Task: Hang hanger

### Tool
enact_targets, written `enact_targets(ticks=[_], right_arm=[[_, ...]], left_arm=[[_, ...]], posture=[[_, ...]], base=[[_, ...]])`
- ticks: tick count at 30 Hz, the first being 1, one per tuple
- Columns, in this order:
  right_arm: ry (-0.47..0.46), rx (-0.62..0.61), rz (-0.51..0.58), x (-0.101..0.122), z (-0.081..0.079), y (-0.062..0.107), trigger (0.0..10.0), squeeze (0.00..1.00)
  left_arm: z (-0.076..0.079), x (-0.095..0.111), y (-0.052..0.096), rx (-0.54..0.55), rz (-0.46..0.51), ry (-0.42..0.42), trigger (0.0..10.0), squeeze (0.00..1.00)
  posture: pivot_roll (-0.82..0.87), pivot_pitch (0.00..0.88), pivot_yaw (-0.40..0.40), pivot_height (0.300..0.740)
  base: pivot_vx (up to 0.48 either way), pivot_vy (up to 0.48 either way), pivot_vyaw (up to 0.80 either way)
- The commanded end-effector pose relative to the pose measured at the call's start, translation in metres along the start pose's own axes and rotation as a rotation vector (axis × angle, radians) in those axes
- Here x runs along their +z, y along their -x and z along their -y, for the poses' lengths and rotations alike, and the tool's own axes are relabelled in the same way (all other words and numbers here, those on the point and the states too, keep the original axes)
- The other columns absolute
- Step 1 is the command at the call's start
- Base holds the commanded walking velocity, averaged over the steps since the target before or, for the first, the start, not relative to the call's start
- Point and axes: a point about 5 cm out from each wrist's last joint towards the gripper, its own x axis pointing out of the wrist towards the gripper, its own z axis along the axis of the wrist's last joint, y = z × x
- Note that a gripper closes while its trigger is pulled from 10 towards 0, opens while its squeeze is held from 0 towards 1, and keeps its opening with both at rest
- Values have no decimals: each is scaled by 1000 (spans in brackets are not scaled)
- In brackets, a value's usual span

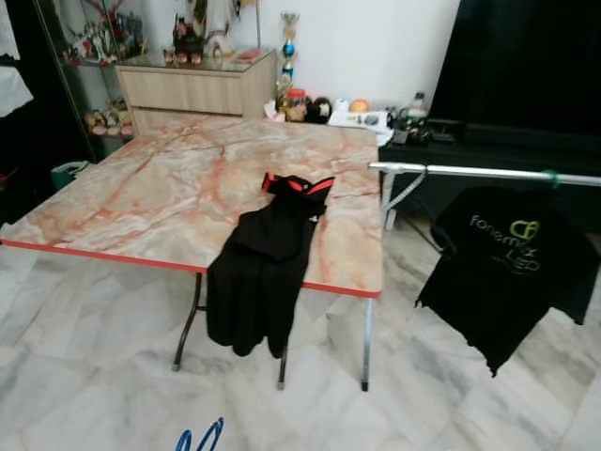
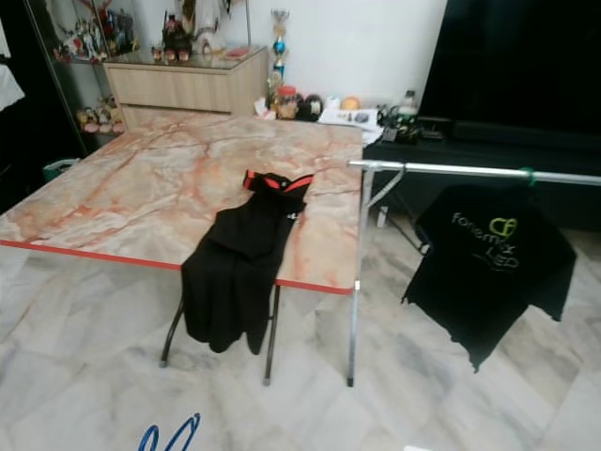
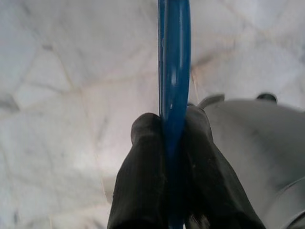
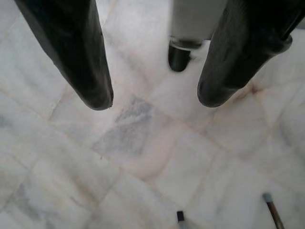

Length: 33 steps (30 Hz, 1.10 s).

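- Left eye view: a marble desk (image 1: 141,188) has a black garment (image 1: 263,272) drooping over its front edge. To the right, a metal clothes rail (image 1: 488,173) holds a black T-shirt (image 1: 507,263). The tip of a blue hanger (image 1: 201,438) peeks in low down, near the floor.
- Right eye view: same room (the rail has free room to the left of the T-shirt).
- Left wrist view: the left hand (image 3: 174,131) is squeezed tight on the blue hanger.
- Right wrist view: the right hand (image 4: 152,98) is spread wide, holding nothing, over the marble floor (image 4: 143,162).
- I think the hanger is being carried now. Next, lift it and hook it on the rail.
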Motion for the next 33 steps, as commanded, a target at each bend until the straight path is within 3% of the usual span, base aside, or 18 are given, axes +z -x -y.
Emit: enact_targets(ticks=[1,5,33], right_arm=[[5,2,16,5,1,-1,10000,0],[11,11,9,4,0,-1,10000,0],[31,53,17,0,-6,0,10000,0]], left_arm=[[2,3,-1,-3,5,-7,10000,0],[2,3,-1,-4,4,-8,10000,0],[2,-1,0,-2,-4,-14,10000,0]], posture=[[159,0,-6,740],[161,0,-7,740],[145,0,8,740]], base=[[0,-480,0],[0,-350,-463],[0,-376,0]])
